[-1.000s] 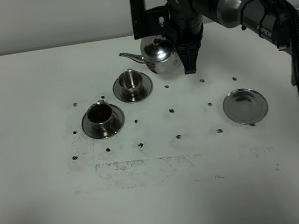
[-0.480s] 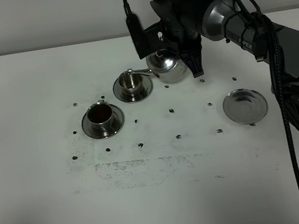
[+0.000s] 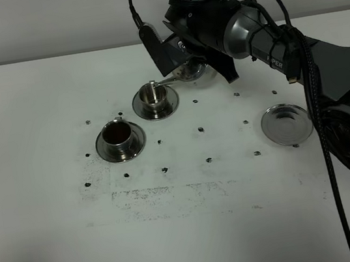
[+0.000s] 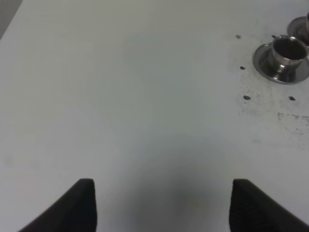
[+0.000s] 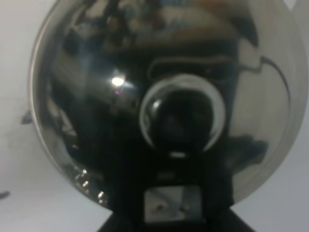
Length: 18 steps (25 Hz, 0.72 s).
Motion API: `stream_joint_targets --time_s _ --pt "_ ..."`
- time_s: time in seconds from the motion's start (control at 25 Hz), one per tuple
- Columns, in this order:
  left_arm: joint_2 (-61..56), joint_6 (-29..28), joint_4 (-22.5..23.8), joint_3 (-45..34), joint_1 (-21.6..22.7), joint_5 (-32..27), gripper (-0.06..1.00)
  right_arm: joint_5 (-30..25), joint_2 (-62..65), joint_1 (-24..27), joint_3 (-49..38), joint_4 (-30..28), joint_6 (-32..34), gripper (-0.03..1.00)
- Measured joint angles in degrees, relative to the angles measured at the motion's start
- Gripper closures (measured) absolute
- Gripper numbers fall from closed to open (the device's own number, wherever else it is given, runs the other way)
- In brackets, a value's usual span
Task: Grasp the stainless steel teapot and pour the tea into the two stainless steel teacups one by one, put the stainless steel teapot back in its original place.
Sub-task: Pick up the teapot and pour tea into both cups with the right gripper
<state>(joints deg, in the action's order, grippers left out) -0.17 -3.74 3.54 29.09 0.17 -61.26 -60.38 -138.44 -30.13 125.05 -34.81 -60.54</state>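
The right gripper, clamped on the teapot, holds the pot clear of the white table toward its far side. The pot is tipped hard to the left, its thin spout reaching over the rim of the far cup. Whether tea is running from the spout cannot be made out, nor can what that cup holds. Seen from the right wrist camera, the pot's mirror-bright body fills almost the whole view, the lens reflected in it. The far cup sits on its own round saucer. Just beside it, nearer the front and further left, the near cup stands on a matching saucer, dark with tea. Well apart on the right lies the lone saucer, flat and shining. Dark specks dot the table between them. The left gripper hangs with its fingers spread wide over plain white table, gripping nothing. The near cup shows toward the edge of its camera's view.
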Motion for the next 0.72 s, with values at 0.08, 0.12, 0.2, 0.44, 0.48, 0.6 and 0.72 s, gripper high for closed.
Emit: stream_joint_targets --time_s 0.08,0.12,0.2,0.44,0.48,0.6,0.72 --pt "0.00 0.00 0.00 0.00 0.00 0.00 0.38 0.44 0.00 -0.23 0.00 -0.92 -0.82 0.79" --pt "0.00 0.00 0.00 0.00 0.00 0.00 0.38 0.60 0.00 -0.30 0.00 -1.29 -0.98 0.79" --pt "0.00 0.00 0.00 0.00 0.00 0.00 0.38 1.16 -0.02 -0.53 0.00 -2.55 -1.15 0.79" --pt "0.00 0.00 0.00 0.00 0.00 0.00 0.38 3.00 -1.07 -1.30 0.09 -5.40 -3.87 0.79" --pt "0.00 0.00 0.00 0.00 0.00 0.00 0.38 3.13 -1.14 -1.30 0.09 -5.71 -4.06 0.79" --pt "0.00 0.00 0.00 0.00 0.00 0.00 0.38 3.24 -1.20 -1.30 0.09 -6.81 -4.60 0.79" --pt "0.00 0.00 0.00 0.00 0.00 0.00 0.38 3.37 -1.27 -1.30 0.09 -7.75 -5.44 0.79"
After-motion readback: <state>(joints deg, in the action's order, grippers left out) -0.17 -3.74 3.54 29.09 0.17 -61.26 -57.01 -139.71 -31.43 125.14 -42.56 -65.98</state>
